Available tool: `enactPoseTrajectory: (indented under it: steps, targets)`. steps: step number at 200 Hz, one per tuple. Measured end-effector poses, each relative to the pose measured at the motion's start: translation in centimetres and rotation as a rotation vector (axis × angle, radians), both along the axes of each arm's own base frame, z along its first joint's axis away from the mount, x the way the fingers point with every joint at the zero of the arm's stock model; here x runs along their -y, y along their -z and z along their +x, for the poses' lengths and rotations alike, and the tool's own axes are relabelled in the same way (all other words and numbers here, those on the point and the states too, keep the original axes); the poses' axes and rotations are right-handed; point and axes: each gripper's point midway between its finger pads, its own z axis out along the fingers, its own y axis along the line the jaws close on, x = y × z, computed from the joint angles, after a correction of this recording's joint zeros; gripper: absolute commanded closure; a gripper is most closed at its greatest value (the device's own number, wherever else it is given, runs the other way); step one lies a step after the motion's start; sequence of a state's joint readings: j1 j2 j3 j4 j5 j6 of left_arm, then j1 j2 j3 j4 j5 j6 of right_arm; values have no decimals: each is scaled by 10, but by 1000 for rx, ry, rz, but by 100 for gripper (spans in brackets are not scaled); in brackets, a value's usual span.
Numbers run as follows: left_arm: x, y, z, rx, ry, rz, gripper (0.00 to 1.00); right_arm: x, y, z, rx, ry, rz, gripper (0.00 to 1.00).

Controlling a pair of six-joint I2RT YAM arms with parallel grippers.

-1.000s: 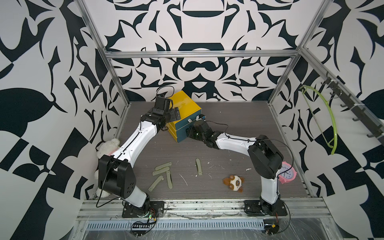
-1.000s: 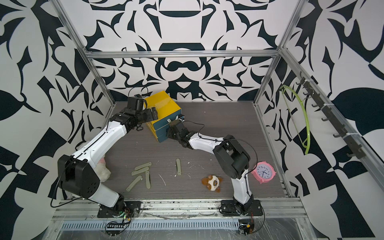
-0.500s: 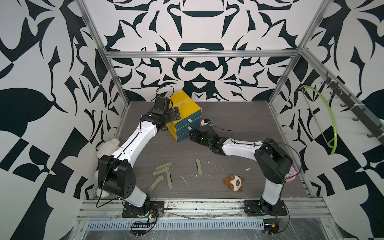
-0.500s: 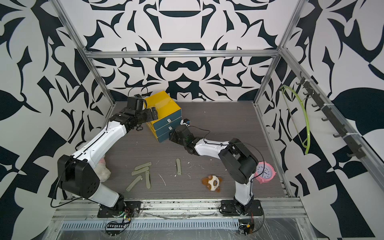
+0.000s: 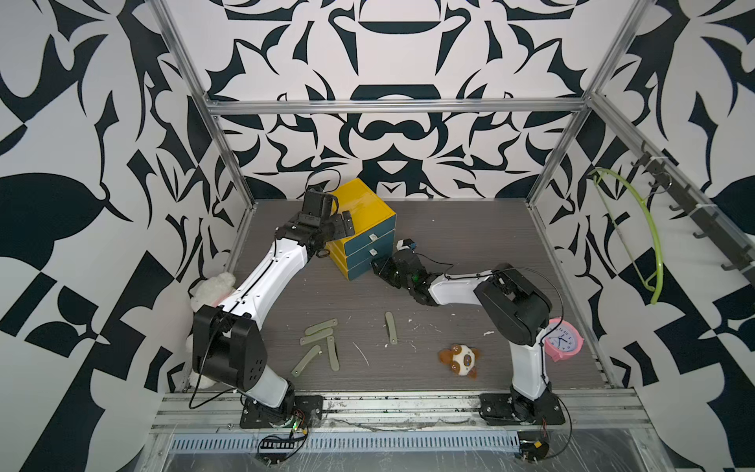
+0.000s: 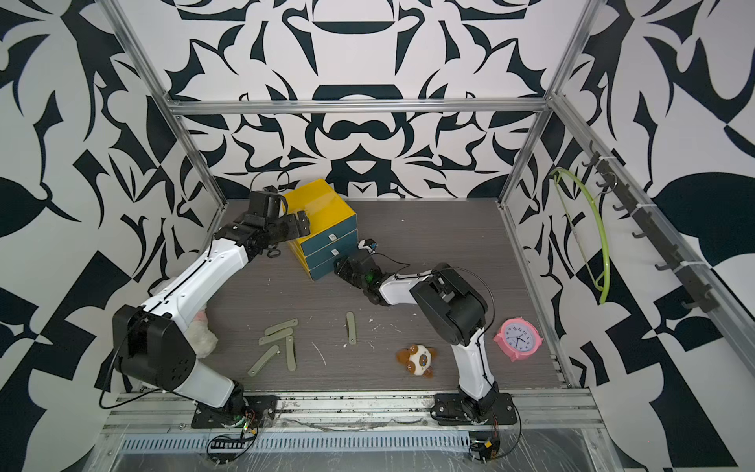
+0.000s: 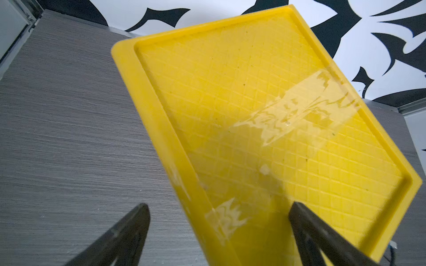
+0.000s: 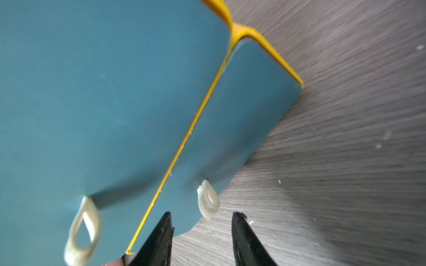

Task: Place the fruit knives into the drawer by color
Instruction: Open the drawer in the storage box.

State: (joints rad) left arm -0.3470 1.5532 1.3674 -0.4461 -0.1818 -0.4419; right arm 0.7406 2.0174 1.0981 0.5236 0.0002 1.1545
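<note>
- Both top views: the yellow drawer cabinet (image 5: 363, 204) stands toward 12 o'clock on the table (image 5: 470, 245), and all three teal fronts are shut. Five olive fruit knives (image 5: 321, 327) lie flat toward 6 o'clock of it, four clustered and one alone, well apart from both grippers. The right gripper (image 5: 375, 267) reaches the bottom drawer (image 5: 359, 267) from 4 o'clock. The left gripper (image 5: 340, 231) sits at the cabinet's 9 o'clock corner.
- Left wrist view: the left gripper (image 7: 216, 207) is spread wide and holds nothing. It straddles the cabinet's edge, one finger over the table and the other over the gridded yellow top (image 7: 253, 103). Contact cannot be told.
- Right wrist view: the right gripper (image 8: 202, 215) is partly open and empty. The bottom drawer's pull tab (image 8: 207, 200) lies just ahead of the fingertips, in line with the gap, with its loop pointing back at the gripper. The right arm is the nearer one, so the coming move probably turns on a short advance, a pinch on this tab, then a pull toward 4 o'clock.
</note>
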Motion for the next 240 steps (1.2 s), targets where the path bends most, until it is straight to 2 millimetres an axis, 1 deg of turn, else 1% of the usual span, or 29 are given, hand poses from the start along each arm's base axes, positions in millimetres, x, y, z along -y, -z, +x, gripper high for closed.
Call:
enactPoseTrajectory:
  steps: [37,59,69,81,97,117,160,178,201,240]
  targets:
    - [0,0,0,0,2,-2,1,-4,8,5,-9,6,21,61]
    - [0,0,0,-1,3,-3,1,-6,15,7,-19,12,26,65]
    - [0,0,0,-1,4,-4,1,-6,17,7,-21,15,25,70]
    - [0,0,0,-1,4,-5,1,-6,18,8,-21,21,28,78]
    - [0,0,0,-1,4,-5,1,-6,15,10,-12,29,38,86]
    - [1,0,0,-2,6,-6,1,-6,12,12,-2,38,47,100]
    - [1,0,0,-2,6,-7,1,-5,11,13,4,43,47,100]
    - [1,1,0,-3,8,-8,1,-3,13,9,7,42,48,100]
    - [2,1,0,-4,11,-11,1,4,16,-6,-5,33,37,100]
    - [3,2,1,-7,15,-15,1,16,10,-36,-7,15,27,100]
